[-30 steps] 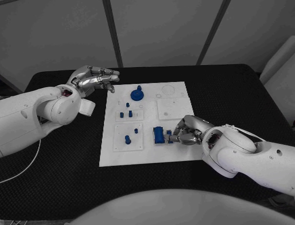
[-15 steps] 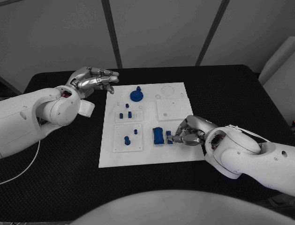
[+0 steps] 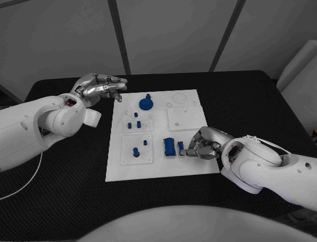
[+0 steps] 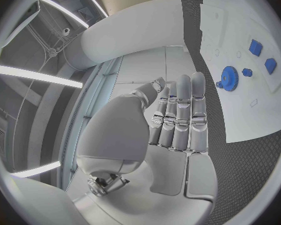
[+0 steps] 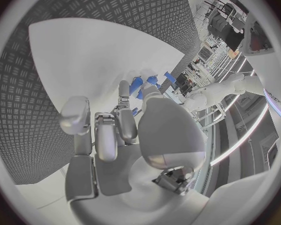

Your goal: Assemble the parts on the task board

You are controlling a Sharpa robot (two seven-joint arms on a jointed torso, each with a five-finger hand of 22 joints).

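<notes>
The white task board [image 3: 189, 164] lies mid-table. On it are a round blue knob [image 3: 146, 103], also visible as the knob [image 4: 228, 78], small blue pegs [image 3: 133, 123] and a blue block [image 3: 170, 146]. My right hand [image 3: 204, 143] hovers over the board's near right part. Its curled fingers are not holding the small blue part [image 3: 180, 146] that stands just right of the block; the same part [image 5: 135, 86] sits on the board. My left hand [image 3: 100, 86] hovers off the board's far left corner, fingers curled, holding nothing; the left hand [image 4: 178, 120] has its fingers together.
Two raised white square plates [image 3: 186, 117] sit on the board's right and left halves, with a ring outline [image 3: 181, 97] at the far edge. Black table [image 3: 260, 101] surrounds the board on all sides.
My right hand has slid slightly toward the board's near edge while staying at the small blue part. The left hand has barely moved.
</notes>
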